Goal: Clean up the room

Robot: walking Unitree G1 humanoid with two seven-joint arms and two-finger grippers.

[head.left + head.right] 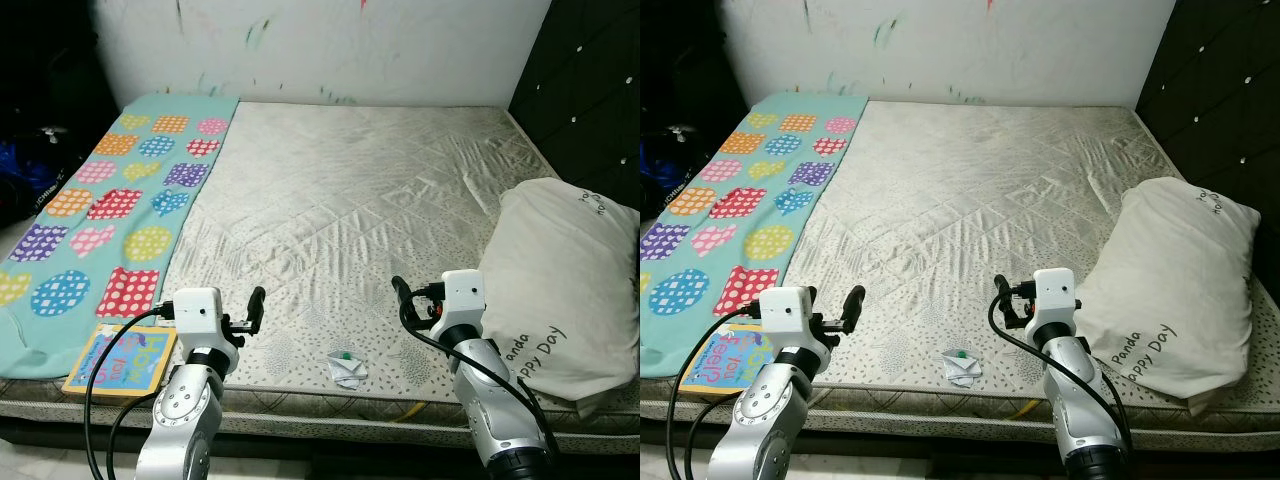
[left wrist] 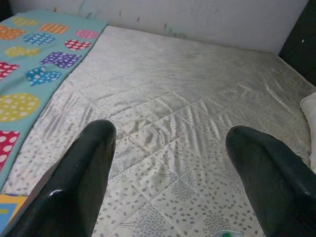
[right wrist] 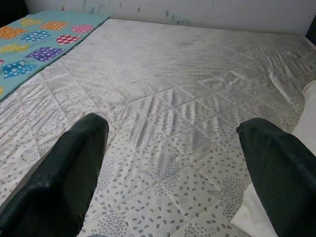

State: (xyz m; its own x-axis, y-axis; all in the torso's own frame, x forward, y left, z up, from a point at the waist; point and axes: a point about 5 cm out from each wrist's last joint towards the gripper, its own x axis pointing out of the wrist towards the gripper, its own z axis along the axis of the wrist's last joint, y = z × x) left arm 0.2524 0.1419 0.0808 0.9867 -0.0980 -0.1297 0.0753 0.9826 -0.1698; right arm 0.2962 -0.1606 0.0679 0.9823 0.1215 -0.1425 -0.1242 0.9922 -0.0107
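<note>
- A bare quilted mattress (image 1: 350,190) takes up most of the scene. The tidying looks barely begun: both arms are raised over the near edge, holding nothing.
- A teal blanket (image 1: 120,190) with bright spotted patches covers the left side of the bed.
- A white pillow (image 1: 565,280) with printed words lies at the right edge.
- A colourful children's book (image 1: 120,358) sits at the near left corner, partly on the blanket.
- A small crumpled wrapper (image 1: 346,369), white with a green spot, lies near the front edge between the arms.
- Left gripper (image 1: 255,305) and right gripper (image 1: 402,292): fingers spread apart, empty.
- The likely next move is reaching down to the wrapper, a thin thing needing a careful pinch.
</note>
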